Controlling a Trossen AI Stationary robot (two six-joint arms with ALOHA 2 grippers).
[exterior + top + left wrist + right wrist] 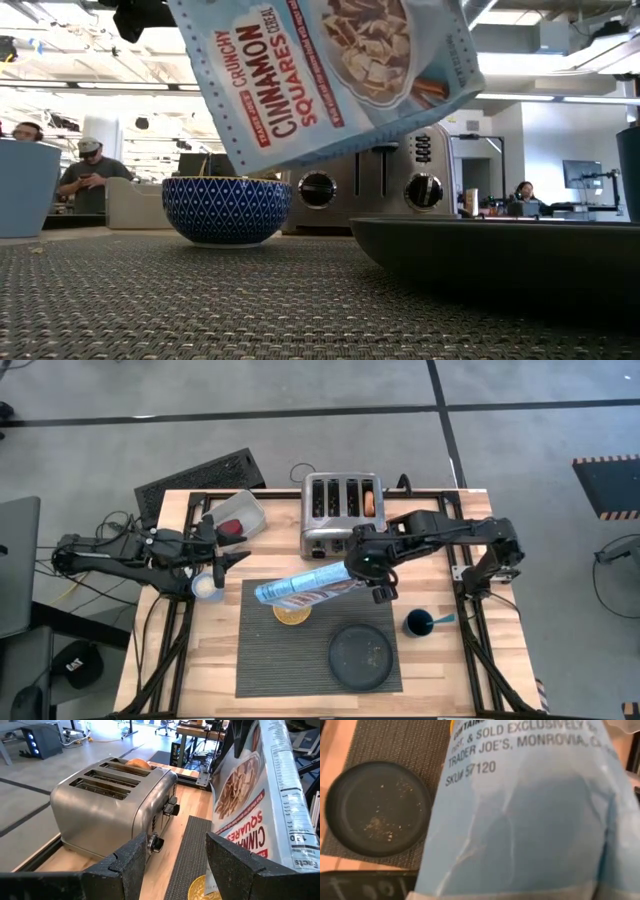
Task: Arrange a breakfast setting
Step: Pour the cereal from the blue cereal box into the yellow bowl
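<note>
The right gripper [368,572], clamped on a tilted cereal bag [305,584], should keep its mouth over the bowl [292,613]; the left gripper [228,548] waits, fingers apart.

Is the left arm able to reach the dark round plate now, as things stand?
Probably not directly. The left claw is open and free, but it sits by the table's left edge, and the cereal bag held by the right claw hangs tilted over the bowl, across the way to the plate.

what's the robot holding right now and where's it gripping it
The right gripper holds a light blue cinnamon squares cereal bag by one end, tilted over the bowl. The left gripper holds nothing.
</note>
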